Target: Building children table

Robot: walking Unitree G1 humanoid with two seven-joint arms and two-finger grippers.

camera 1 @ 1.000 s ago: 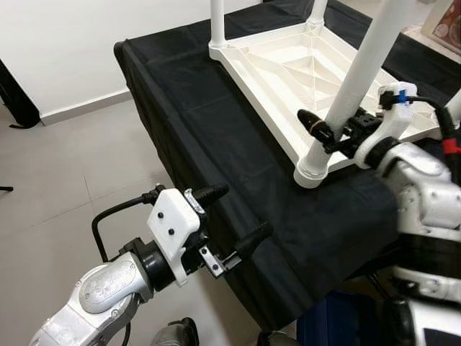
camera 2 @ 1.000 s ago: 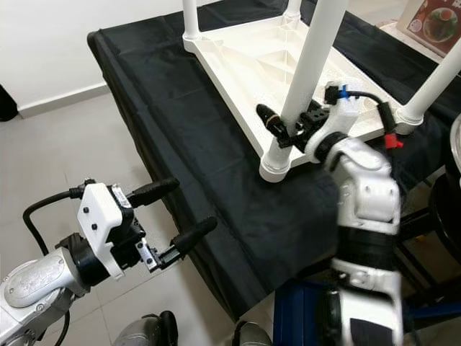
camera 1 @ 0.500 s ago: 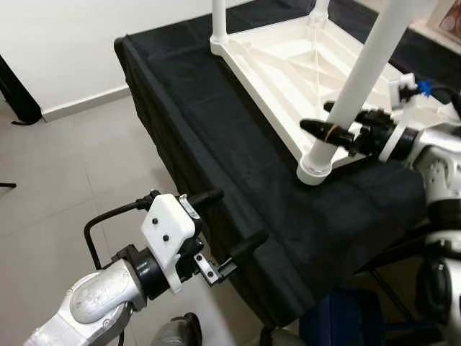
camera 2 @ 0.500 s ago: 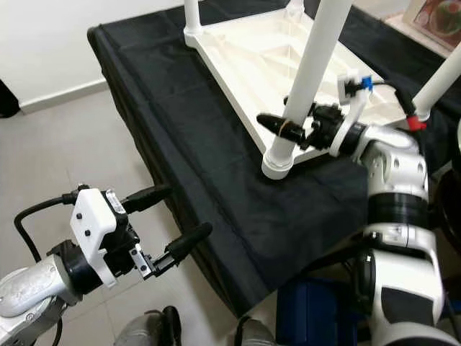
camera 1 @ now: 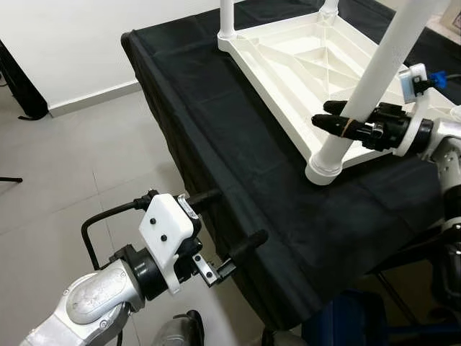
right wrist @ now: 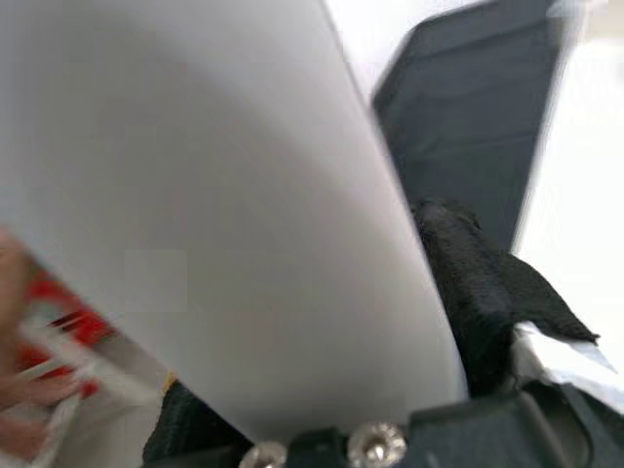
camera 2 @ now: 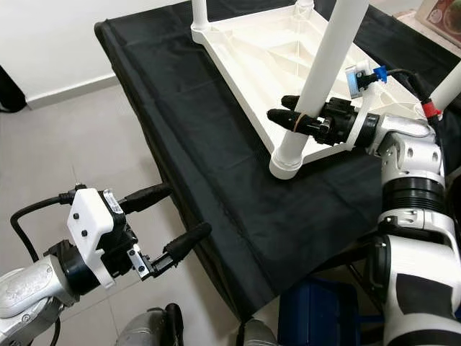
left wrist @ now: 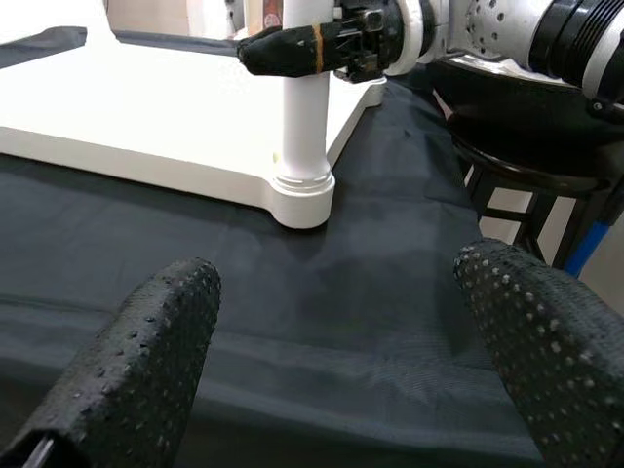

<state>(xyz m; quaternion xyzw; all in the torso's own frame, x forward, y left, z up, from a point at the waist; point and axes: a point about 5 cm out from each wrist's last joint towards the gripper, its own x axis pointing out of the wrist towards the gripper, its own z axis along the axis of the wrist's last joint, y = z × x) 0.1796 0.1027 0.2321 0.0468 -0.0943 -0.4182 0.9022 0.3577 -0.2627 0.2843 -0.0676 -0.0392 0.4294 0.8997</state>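
1. On the black-draped worktop (camera 1: 238, 144), a white plastic children's table (camera 1: 302, 65) is lying upside down, its ribbed underside facing up and its legs pointing upward.
2. At the near corner of the overturned table, the nearest leg (camera 1: 374, 79) is standing in its round socket (camera 1: 325, 171), which is sitting close to the worktop's near edge.
3. The right gripper (camera 1: 344, 124) is closing its two black fingers around this leg low on the shaft, just above the socket, one finger on each side of the tube.
4. The right wrist view is showing the white tube (right wrist: 214, 224) pressed against a black finger (right wrist: 468, 283), blurred at close range.
5. The right arm (camera 2: 407, 166) is reaching in from the worktop's right side, its silver forearm hanging over the cloth's near right corner.
6. A second leg (camera 1: 227, 18) is rising from the far left corner of the table, and a third (camera 1: 329, 9) from the far corner behind it.
7. The left gripper (camera 1: 227, 220) is hovering off the worktop's near left edge, above the grey tiled floor (camera 1: 65, 166), its fingers spread wide and holding nothing.
8. From the left wrist view, the two dotted black fingertips (left wrist: 156, 331) are framing the gripped leg and the cloth, well apart from both.
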